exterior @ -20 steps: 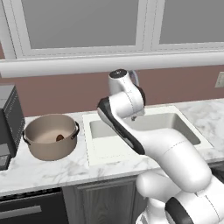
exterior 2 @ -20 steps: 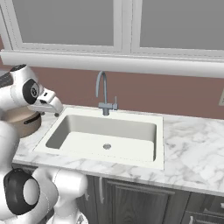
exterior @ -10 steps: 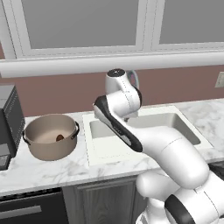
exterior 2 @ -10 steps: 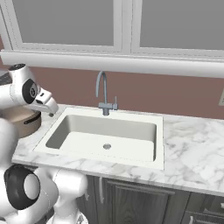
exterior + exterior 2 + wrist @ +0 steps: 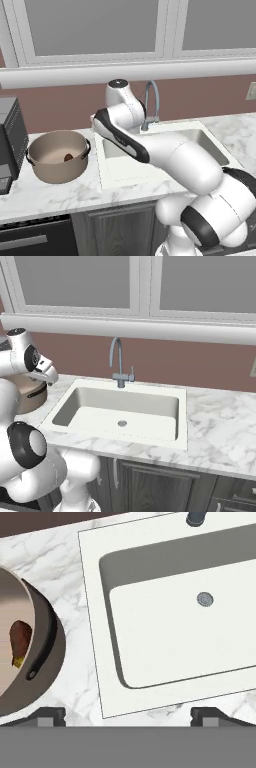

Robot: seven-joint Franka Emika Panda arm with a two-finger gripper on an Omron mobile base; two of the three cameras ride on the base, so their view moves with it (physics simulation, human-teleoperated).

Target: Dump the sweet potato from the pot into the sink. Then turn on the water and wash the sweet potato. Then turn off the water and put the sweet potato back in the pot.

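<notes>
Lying inside tan pot (image 5: 58,161): small reddish-brown sweet potato (image 5: 20,638), one end yellowish. Set on white marbled counter (image 5: 45,192), just beside white sink (image 5: 182,421) under grey windows. Claw (image 5: 127,716) wide open, empty, above sink rim; sweet potato off to one side.

no readable text, no labels, no brand marks

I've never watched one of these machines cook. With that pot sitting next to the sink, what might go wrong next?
The end effector is open, above the counter between pot and sink, holding nothing. It could catch the pot's rim or dark handle badly and tip or shove the pot. When dumped, the small sweet potato might land on the marble counter instead of in the basin.
</notes>
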